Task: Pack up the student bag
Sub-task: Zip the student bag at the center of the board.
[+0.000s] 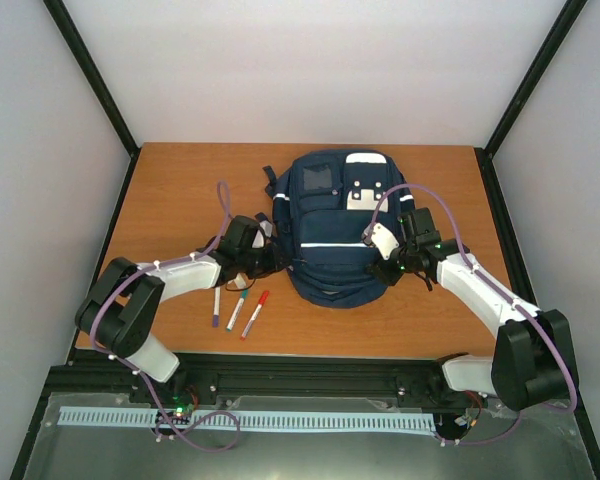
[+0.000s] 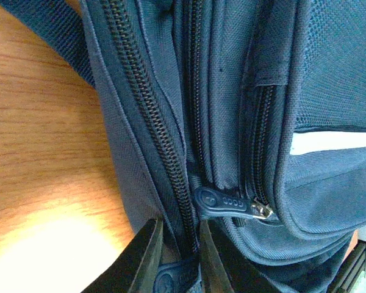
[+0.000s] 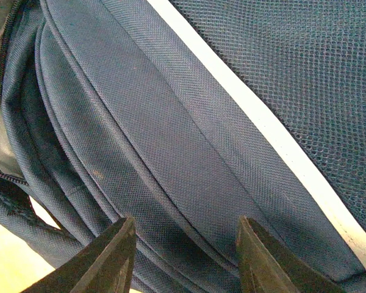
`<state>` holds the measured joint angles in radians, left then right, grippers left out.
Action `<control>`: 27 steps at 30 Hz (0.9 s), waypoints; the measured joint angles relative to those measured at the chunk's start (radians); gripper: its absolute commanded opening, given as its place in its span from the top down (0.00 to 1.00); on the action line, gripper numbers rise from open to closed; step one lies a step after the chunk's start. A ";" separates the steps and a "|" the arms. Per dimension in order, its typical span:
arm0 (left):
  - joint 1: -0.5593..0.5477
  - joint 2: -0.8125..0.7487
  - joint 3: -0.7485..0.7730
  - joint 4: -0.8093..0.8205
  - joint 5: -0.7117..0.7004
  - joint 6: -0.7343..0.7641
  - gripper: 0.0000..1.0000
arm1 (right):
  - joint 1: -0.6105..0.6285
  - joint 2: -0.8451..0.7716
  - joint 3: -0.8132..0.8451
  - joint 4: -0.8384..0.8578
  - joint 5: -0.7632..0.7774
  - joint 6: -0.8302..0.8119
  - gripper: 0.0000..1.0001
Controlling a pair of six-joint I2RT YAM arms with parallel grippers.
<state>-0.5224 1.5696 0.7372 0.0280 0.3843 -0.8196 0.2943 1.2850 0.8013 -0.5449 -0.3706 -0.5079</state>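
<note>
The student bag [image 1: 330, 225], navy blue with thin white stripes and a pale patch, lies flat in the middle of the wooden table. My left gripper [image 1: 263, 243] is at the bag's left side. In the left wrist view it [image 2: 180, 253] is closed narrowly around a zip line, with a dark zip pull [image 2: 168, 278] between its fingers. A second zip pull [image 2: 229, 202] lies just beyond the fingertips. My right gripper [image 1: 382, 262] is at the bag's lower right side. In the right wrist view it [image 3: 186, 235] is open, against the bag's fabric [image 3: 171, 140], holding nothing.
Three markers lie on the table left of the bag's near end: purple [image 1: 217, 306], green-capped [image 1: 237, 309] and red-capped [image 1: 254, 313]. A dark strap [image 2: 55, 30] trails from the bag onto the wood. Black frame posts stand at the table's sides.
</note>
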 measured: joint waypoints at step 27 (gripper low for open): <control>-0.103 -0.116 -0.026 -0.071 -0.066 0.076 0.99 | 0.005 0.079 0.003 0.007 0.021 0.006 0.57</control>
<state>-0.6258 1.4532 0.7109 -0.0429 0.3180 -0.7433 0.2993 1.3643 0.8043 -0.5381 -0.3496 -0.5018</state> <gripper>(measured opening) 0.049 0.432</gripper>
